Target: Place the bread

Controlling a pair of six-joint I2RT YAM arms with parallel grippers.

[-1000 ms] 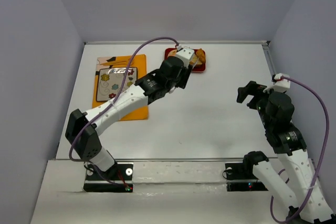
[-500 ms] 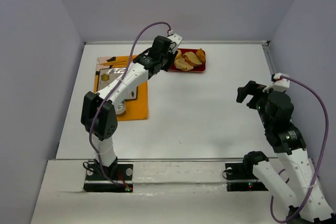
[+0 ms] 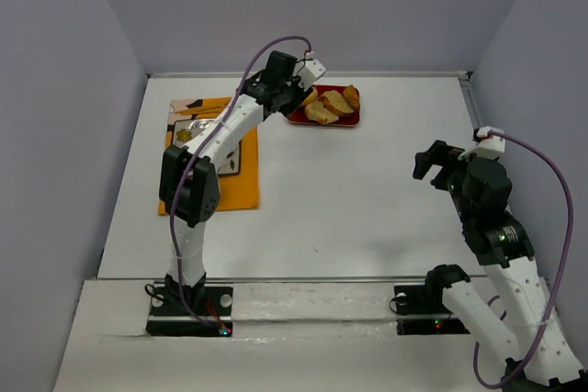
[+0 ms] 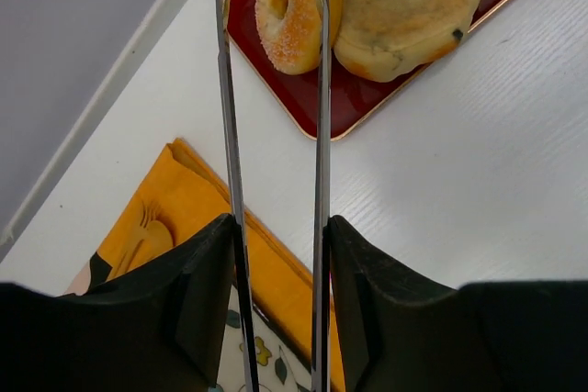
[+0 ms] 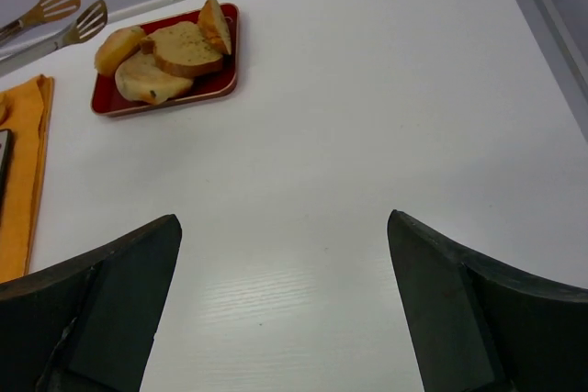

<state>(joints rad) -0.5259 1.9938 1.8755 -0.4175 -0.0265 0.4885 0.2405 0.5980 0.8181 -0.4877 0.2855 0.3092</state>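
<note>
1. The left end effector (image 4: pixel 278 227) is clamped on a pair of metal tongs (image 4: pixel 322 135), one black finger pressed against the outside of each arm.
2. The two arms of the tongs stand apart and roughly parallel, and reach out to the left end of the red tray (image 4: pixel 363 103).
3. The bread lies in the red tray, at the far side of the table (image 5: pixel 367 135).
4. A sugared ring (image 4: pixel 280 16) sits at the left end of the tray. The slotted tips of the tongs are at either side of it, and whether they touch it cannot be told.
5. A flat bun with dark specks (image 4: pixel 404 29) lies just beside the ring, further into the tray. A toasted slice (image 5: pixel 184 48) rests partly on it, and a wedge (image 5: pixel 216 25) stands at the tray's right end.
6. An orange cloth (image 4: pixel 175 218) lies on the table to the left of the tray and nearer the arms, apart from it.
7. The right end effector (image 5: pixel 283 219) hangs above bare table well apart from the tray, to its right and nearer side. Its fingers are spread wide with nothing between them.
</note>
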